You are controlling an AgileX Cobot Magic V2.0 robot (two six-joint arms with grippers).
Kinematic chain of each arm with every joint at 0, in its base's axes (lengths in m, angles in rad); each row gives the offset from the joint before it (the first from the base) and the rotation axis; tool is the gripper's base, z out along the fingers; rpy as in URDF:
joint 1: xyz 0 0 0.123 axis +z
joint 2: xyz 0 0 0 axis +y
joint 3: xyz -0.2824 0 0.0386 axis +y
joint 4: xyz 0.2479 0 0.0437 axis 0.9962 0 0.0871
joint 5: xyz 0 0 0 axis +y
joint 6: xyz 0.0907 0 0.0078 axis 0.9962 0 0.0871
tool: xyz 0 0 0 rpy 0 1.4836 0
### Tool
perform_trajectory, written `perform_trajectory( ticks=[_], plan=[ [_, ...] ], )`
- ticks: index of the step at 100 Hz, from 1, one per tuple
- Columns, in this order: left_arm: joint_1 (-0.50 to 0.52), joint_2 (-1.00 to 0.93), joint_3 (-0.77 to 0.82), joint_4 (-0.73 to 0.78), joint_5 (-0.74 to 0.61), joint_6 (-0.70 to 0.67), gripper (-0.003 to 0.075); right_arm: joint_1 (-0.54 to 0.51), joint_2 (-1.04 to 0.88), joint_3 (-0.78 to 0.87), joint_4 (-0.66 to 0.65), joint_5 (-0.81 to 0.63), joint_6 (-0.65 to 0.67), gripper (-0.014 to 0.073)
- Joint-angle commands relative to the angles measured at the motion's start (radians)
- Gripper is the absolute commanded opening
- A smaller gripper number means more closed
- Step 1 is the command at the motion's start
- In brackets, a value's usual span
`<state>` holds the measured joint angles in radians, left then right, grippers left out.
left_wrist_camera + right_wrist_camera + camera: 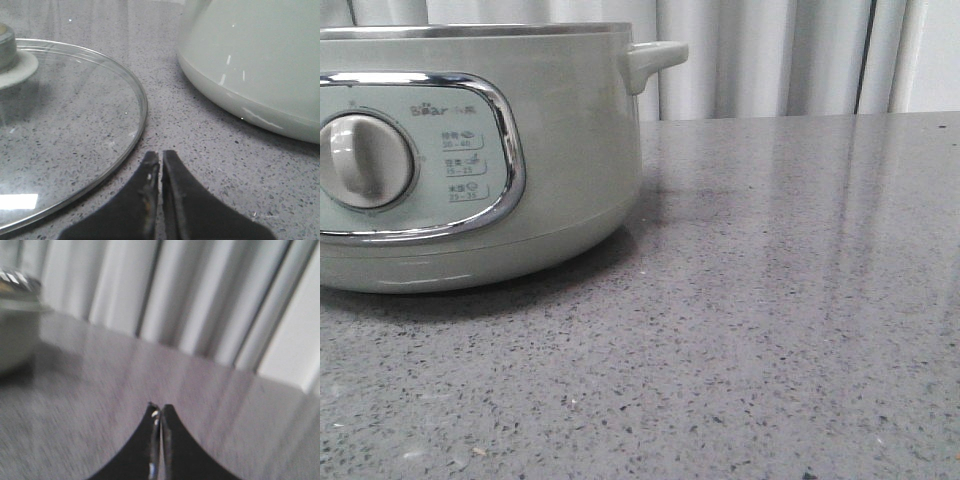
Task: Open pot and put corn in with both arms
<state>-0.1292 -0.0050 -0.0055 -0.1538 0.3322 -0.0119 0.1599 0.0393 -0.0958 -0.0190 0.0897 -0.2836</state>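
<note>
The pale sage-green pot [560, 150] stands at the left of the front view, with its dial [365, 160], chrome-framed panel and side handle [655, 58]; no lid shows on its metal rim. Its glass lid [65, 130] lies flat on the counter beside the pot [250, 65] in the left wrist view. My left gripper [160, 155] is shut and empty, low over the counter between lid and pot. My right gripper [159, 409] is shut and empty above the counter, with the pot [15, 335] off to one side. A faint yellow patch shows at the pot's rim; the corn is otherwise not visible.
The grey speckled counter [790, 320] stretches right of the pot in the front view. Pale curtains [770, 55] hang behind its far edge. Neither arm shows in the front view.
</note>
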Motion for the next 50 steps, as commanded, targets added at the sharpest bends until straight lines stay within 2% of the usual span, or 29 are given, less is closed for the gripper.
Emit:
perform_trajectory(
  ticks=[1, 8, 16, 27, 50],
  plan=[
    [0.003, -0.029, 0.029, -0.012, -0.029, -0.011, -0.002, -0.06, 0.007, 0.066, 0.009, -0.124, -0.002, -0.0044],
    [0.003, -0.029, 0.029, -0.012, -0.029, -0.011, -0.002, -0.086, -0.009, 0.124, 0.009, -0.09, -0.002, -0.0044],
    [0.003, -0.029, 0.029, -0.012, -0.029, -0.011, -0.002, -0.098, -0.042, 0.118, 0.019, 0.097, -0.002, -0.0044],
    [0.003, -0.029, 0.029, -0.012, -0.029, -0.011, -0.002, -0.103, -0.074, 0.123, 0.028, 0.221, -0.002, -0.0044],
    [0.003, -0.029, 0.029, -0.012, -0.029, -0.011, -0.002, -0.103, -0.071, 0.123, 0.028, 0.21, -0.002, -0.0044]
  ],
)
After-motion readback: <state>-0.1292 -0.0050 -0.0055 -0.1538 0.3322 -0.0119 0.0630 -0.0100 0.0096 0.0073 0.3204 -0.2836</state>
